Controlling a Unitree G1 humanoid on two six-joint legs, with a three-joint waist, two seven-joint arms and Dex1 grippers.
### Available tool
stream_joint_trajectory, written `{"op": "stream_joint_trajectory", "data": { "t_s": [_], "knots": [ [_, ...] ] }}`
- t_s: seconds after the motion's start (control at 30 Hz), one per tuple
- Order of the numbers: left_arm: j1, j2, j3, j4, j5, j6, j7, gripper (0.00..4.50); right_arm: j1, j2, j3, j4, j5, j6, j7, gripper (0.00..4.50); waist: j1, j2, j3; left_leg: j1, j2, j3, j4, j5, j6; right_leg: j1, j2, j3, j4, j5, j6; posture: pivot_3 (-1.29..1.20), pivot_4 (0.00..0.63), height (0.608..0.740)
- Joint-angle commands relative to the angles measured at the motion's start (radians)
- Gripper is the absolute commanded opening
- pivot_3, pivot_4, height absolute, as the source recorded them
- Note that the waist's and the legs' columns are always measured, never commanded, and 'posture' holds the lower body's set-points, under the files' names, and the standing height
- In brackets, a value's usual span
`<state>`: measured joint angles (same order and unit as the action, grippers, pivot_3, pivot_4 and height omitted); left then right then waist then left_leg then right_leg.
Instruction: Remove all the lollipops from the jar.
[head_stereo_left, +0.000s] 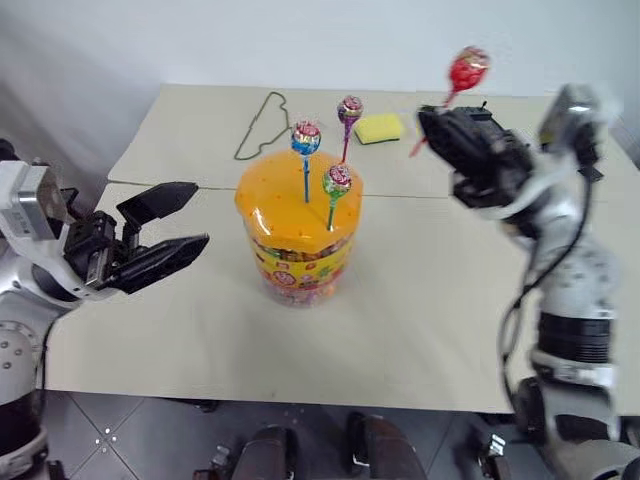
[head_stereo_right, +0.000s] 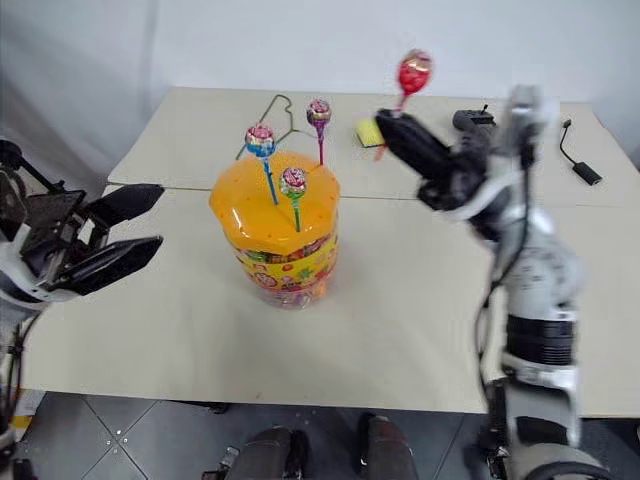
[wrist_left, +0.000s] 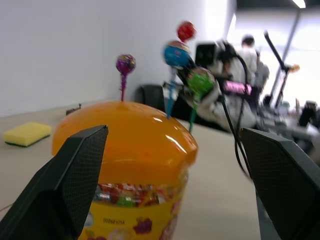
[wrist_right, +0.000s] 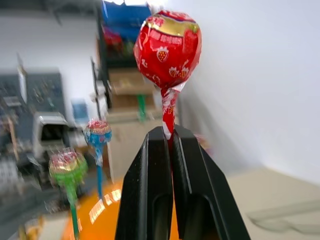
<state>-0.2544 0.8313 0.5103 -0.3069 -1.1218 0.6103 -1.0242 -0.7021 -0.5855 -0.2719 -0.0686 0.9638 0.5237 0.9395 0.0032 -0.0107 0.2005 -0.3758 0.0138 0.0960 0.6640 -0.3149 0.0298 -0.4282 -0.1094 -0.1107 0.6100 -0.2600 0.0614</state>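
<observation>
Red lollipop (wrist_right: 168, 50) pinched by its stick in the closed right gripper (wrist_right: 169, 137), upper right of frame, clear of the jar (head_stereo_left: 298, 235) at centre. Blue (head_stereo_left: 306, 139), purple (head_stereo_left: 349, 110) and green (head_stereo_left: 337, 182) lollipops standing in the orange lid (head_stereo_left: 290, 205). Left gripper (head_stereo_left: 165, 228) spread wide beside the jar, likely for steadying.
</observation>
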Motion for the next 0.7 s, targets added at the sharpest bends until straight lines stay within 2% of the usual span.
{"op": "stream_joint_trajectory", "data": {
  "t_s": [0.03,0.07,0.13,0.2,0.4,0.47,0.5,0.57,0.67,0.7],
  "knots": [
    [0.018,0.045,-0.037,-0.056,0.063,-0.044,-0.124,4.5,0.14,-0.326,0.076,0.147,-0.298,-0.001,0.075,0.03,0.001,0.0,0.0,0.0,0.0,0.001,0.0,-0.001,0.001,0.0,0.0,0.0,-0.002,0.0,0.0,0.0,0.15,0.74],
    [0.027,0.049,-0.06,-0.06,0.095,-0.068,-0.154,4.5,0.201,-0.446,0.15,0.223,-0.442,-0.03,0.075,0.03,0.003,0.0,0.0,-0.001,0.0,0.001,0.0,-0.002,0.002,0.0,0.0,-0.001,-0.004,0.0,0.0,0.0,0.15,0.74],
    [0.037,0.046,-0.078,-0.061,0.12,-0.084,-0.178,4.5,0.259,-0.549,0.221,0.341,-0.602,-0.098,0.038,0.03,0.007,0.0,0.0,-0.002,-0.001,0.004,0.0,-0.003,0.004,0.0,-0.001,-0.001,-0.007,0.0,0.0,0.0,0.15,0.74],
    [0.027,0.026,-0.073,-0.047,0.113,-0.087,-0.161,4.5,0.299,-0.546,0.212,0.407,-0.625,-0.178,0.057,0.03,-0.001,0.001,0.0,-0.002,0.0,0.009,0.0,-0.004,0.005,-0.001,-0.001,-0.001,-0.008,0.0,0.0,0.0,0.15,0.74],
    [0.025,0.007,-0.078,-0.033,0.136,-0.107,-0.163,4.5,0.43,-0.513,0.198,0.432,-0.684,-0.323,0.122,0.03,-0.028,0.002,0.001,0.006,0.004,0.021,0.0,-0.001,0.002,-0.001,0.001,0.002,-0.005,0.001,0.002,0.0,0.15,0.74],
    [0.024,-0.001,-0.069,-0.035,0.114,-0.094,-0.149,4.5,0.45,-0.514,0.175,0.411,-0.632,-0.234,0.176,0.51,-0.029,0.002,0.001,0.007,0.004,0.021,0.0,-0.001,0.001,-0.001,0.001,0.003,-0.004,0.001,0.001,0.0,0.15,0.74],
    [0.022,-0.004,-0.065,-0.036,0.106,-0.09,-0.142,4.5,0.451,-0.503,0.158,0.415,-0.632,-0.274,0.174,0.7,-0.029,0.002,0.001,0.007,0.004,0.021,0.0,0.0,0.0,-0.001,0.0,0.003,-0.003,0.002,0.0,0.0,0.15,0.74],
    [0.013,-0.018,-0.045,-0.031,0.076,-0.077,-0.109,4.5,0.449,-0.468,0.086,0.364,-0.544,-0.295,0.233,1.33,-0.028,0.002,0.001,0.008,0.004,0.02,0.001,0.0,0.0,-0.001,0.0,0.003,-0.003,0.002,0.0,0.0,0.15,0.74],
    [0.004,-0.049,-0.015,-0.019,0.035,-0.068,-0.05,4.5,0.387,-0.38,-0.005,0.233,-0.386,-0.232,0.231,2.35,-0.031,0.002,0.001,0.008,0.004,0.02,0.0,-0.001,-0.001,-0.002,0.0,0.003,-0.001,0.002,0.0,0.0,0.15,0.74],
    [0.002,-0.06,-0.004,-0.015,0.022,-0.065,-0.029,4.5,0.371,-0.358,-0.02,0.193,-0.354,-0.212,0.226,2.35,-0.031,0.002,0.001,0.007,0.005,0.02,0.0,-0.001,-0.001,-0.002,0.0,0.003,-0.001,0.002,0.0,0.0,0.15,0.74]
  ]
}}
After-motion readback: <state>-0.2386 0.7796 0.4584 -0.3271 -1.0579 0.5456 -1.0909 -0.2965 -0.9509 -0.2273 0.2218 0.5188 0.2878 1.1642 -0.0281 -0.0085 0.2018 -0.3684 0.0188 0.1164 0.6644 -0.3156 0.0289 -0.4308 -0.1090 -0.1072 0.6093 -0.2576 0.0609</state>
